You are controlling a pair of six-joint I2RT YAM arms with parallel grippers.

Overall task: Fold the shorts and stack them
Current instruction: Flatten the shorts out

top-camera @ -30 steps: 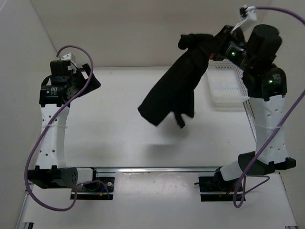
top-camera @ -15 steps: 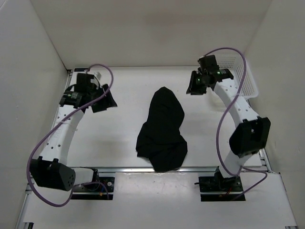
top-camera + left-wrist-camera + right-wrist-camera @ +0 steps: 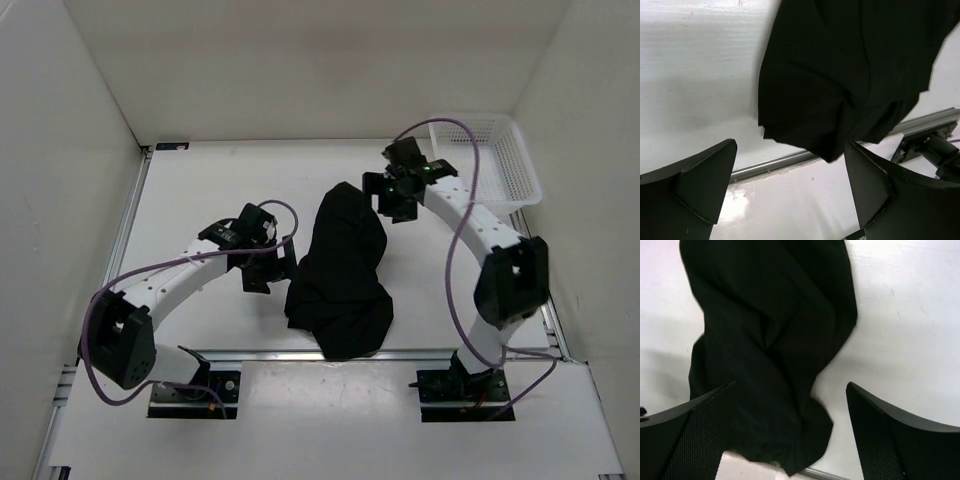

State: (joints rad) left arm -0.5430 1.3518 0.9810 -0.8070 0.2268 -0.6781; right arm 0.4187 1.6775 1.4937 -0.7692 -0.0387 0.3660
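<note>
A pair of black shorts (image 3: 340, 270) lies crumpled in a long heap on the white table (image 3: 200, 190), its near end reaching the front rail. My left gripper (image 3: 266, 272) hovers just left of the heap, open, with nothing between its fingers. In the left wrist view the shorts (image 3: 850, 75) fill the upper right, beyond the left gripper (image 3: 790, 192). My right gripper (image 3: 389, 198) stands open just right of the heap's far end. In the right wrist view the shorts (image 3: 770, 355) lie below and ahead of the right gripper (image 3: 790, 437), which holds nothing.
A white mesh basket (image 3: 497, 160) stands at the back right corner. A metal rail (image 3: 260, 355) runs along the table's near edge, with the arm bases in front of it. White walls close in the left, back and right sides.
The right gripper held the shorts up in the air a second ago; it has let them go and they now lie on the table. Both arms have swung in towards the heap.
</note>
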